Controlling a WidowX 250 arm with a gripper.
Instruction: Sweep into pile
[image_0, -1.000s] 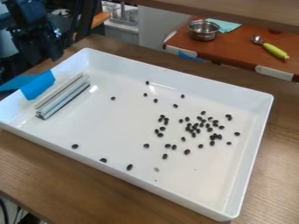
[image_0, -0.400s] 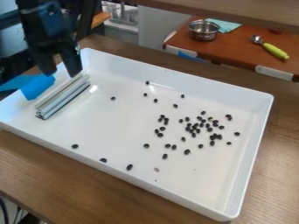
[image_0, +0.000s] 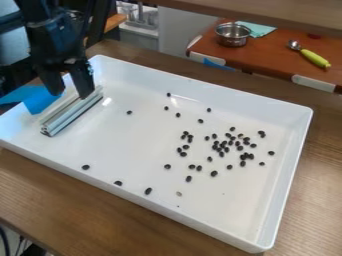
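Beans (image_0: 224, 143) lie loose, mostly right of centre in the tray (image_0: 200, 90). Bar (image_0: 72, 112), the likely sweeping tool, lies at upper left, long axis running lower left to upper right. Gripper (image_0: 71, 94) hangs near its upper-right end, jaws parted, nothing held; most of the bar extends below them. Straddling cannot be confirmed. Closing should require alignment across that axis.

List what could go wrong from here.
The open black two-finger gripper might catch the long silver metal bar off-centre and tilt it.

The bar lies near one wall of the white tray, so a finger could bump that.

Small dark beans are widely scattered, so one sweep may miss some.
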